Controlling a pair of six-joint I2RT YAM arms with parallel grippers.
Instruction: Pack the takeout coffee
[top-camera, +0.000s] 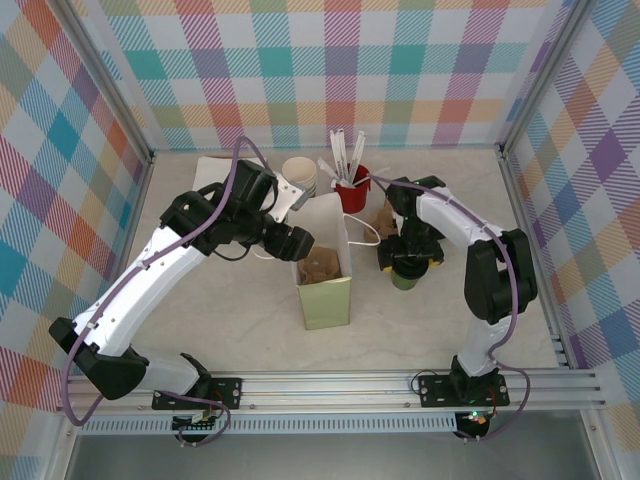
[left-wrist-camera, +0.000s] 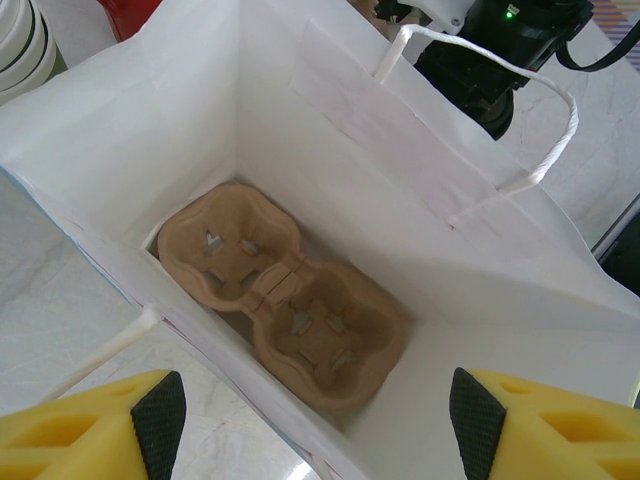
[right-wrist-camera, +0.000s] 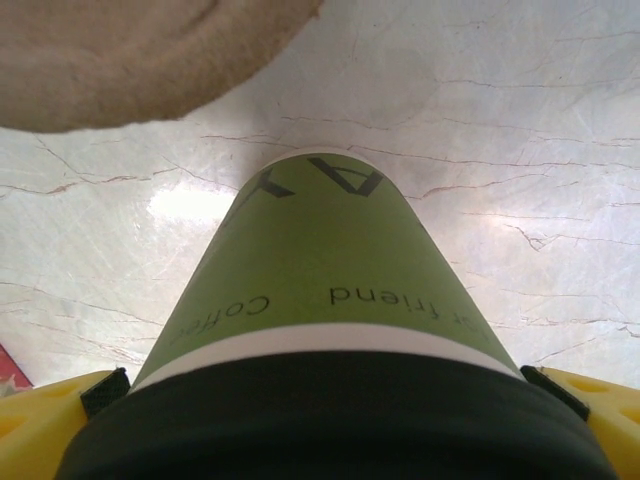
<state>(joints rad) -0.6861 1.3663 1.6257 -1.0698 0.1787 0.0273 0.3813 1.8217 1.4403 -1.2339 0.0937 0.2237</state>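
**Operator:** Where is the takeout coffee (top-camera: 407, 278), the small cream paper cup with a green lower band and round black plastic lid?

**Technician:** In the top view it is right of centre. It stands upright on the pale marbled table (top-camera: 220, 320), to the right of the tall white paper bag (top-camera: 327, 300) and apart from it. In the right wrist view the green band runs up the middle of the frame and the black lid spans the bottom edge.

**Operator:** What is the state of the right gripper (right-wrist-camera: 330, 405)?

**Technician:** The jaws stand wide. One yellow finger is at the lower left and the other at the lower right, flanking the lid. The black pads lie just beside the lid's rim. Contact cannot be confirmed.

**Operator:** And the left gripper (left-wrist-camera: 315, 420)?

**Technician:** The jaws stand wide, with nothing clamped. In the left wrist view the fingers occupy the lower corners, above the bag's open mouth.

**Operator:** What is in the bag?

**Technician:** A brown moulded-pulp two-socket carrier (left-wrist-camera: 285, 295) lies flat on the bottom, sockets facing up.

**Operator:** What else is nearby?

**Technician:** In the top view, above the bag, there is a stack of cream lidless paper cups (top-camera: 298, 175). To its right is a red cup (top-camera: 352, 192) holding white stirrers.
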